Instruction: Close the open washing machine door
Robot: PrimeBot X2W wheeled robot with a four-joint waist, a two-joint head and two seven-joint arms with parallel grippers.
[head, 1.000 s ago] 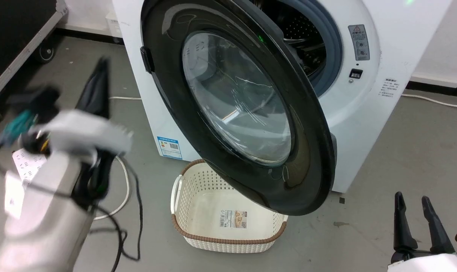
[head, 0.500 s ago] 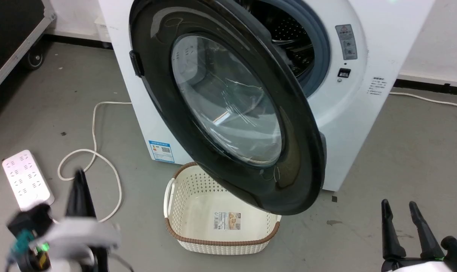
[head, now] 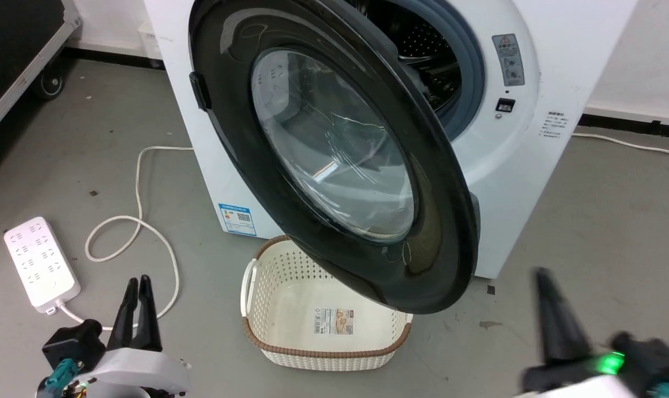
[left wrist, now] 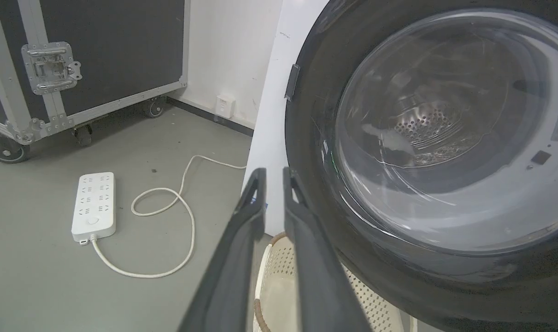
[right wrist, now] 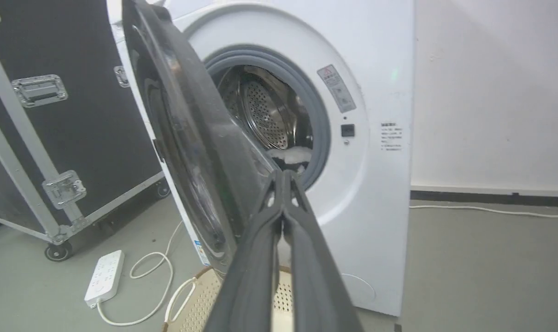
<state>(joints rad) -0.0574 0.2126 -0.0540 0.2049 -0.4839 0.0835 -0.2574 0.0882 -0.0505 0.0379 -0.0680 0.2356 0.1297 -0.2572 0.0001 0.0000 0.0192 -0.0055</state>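
The door (head: 334, 155) hangs wide open at 12 o'clock, above the basket (head: 323, 326). The left gripper (head: 137, 287) at 7 is pinched together, holding nothing. The right gripper (head: 544, 279) at 5 is blurred, probably closed, judging by the wrist view. The approach is in hand; next, press the door's outer face toward the drum (right wrist: 269, 110).

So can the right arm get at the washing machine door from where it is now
Probably yes. The right gripper hangs low beside the washing machine door, fingers together, with nothing between them; the basket sits under the door, off to the side.
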